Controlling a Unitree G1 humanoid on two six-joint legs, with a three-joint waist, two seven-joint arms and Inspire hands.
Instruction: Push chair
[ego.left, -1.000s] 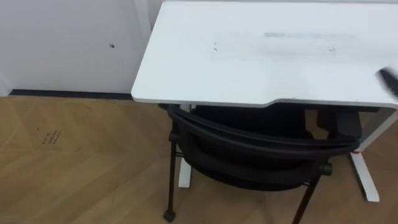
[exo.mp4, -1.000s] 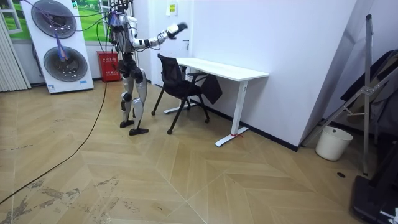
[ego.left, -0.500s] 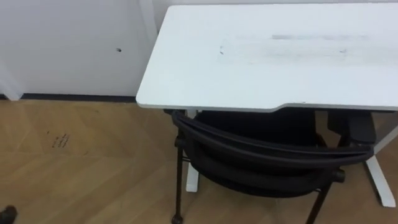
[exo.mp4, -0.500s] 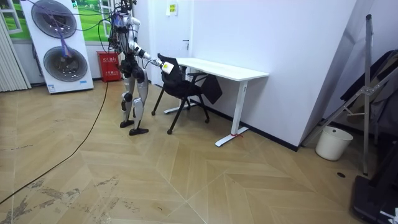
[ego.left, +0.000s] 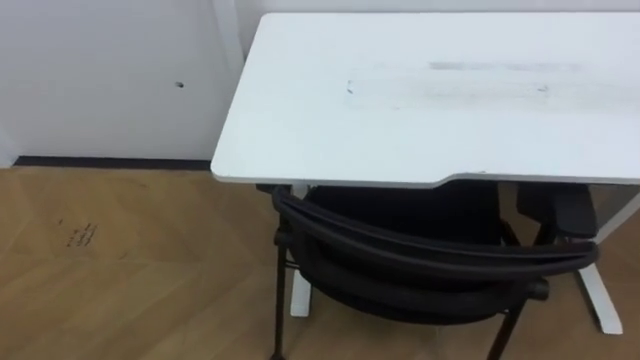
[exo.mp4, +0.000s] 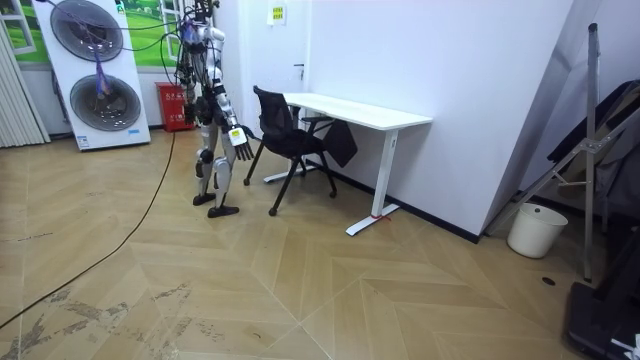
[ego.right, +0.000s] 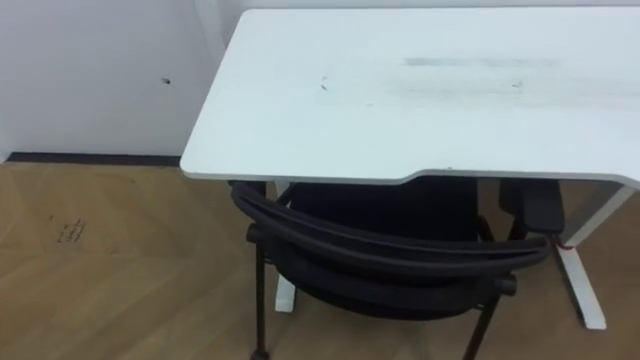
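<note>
While the robot stands on the wooden floor (ego.left: 120, 260) just behind the chair (ego.left: 420, 255), facing the counter (ego.left: 420, 110), its right robot hand (exo.mp4: 240, 148) hangs low beside its thigh. The fingers are loosely spread and hold nothing, and the hand is apart from the chair. This black chair is tucked under the near edge of the white counter, with its seat beneath the top and its curved backrest just outside the edge. At its far side the counter stands against a white wall (ego.left: 100, 70).
</note>
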